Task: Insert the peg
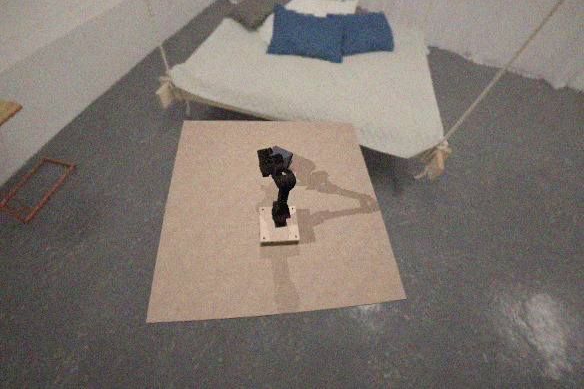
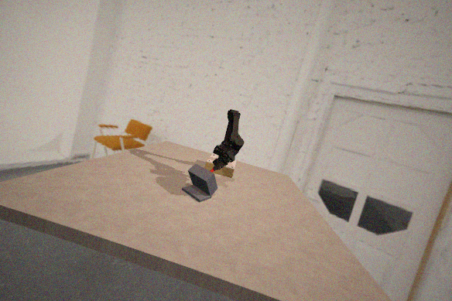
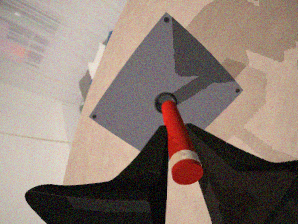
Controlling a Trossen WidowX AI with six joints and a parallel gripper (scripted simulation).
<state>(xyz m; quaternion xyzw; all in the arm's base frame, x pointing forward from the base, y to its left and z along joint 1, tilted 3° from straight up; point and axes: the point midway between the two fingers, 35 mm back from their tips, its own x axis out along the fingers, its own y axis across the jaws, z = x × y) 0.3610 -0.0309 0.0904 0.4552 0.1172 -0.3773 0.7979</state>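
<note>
wrist view: the end effector (image 3: 174, 145) is clenched on a red round peg (image 3: 177, 137), tip entering the grey panel's (image 3: 136, 96) hole (image 3: 165, 102). it looks stiff, light and smooth, best gripped near its white-banded upper end.

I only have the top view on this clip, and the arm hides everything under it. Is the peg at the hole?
Observer: Yes. In the wrist view the red peg's lower tip sits in the hole of the grey panel.
Operator: Is it gripped?
Observer: The gripper is shut on it, dark fingers on either side.
Operator: Any marking on it?
Observer: A white band near its upper end.
</note>
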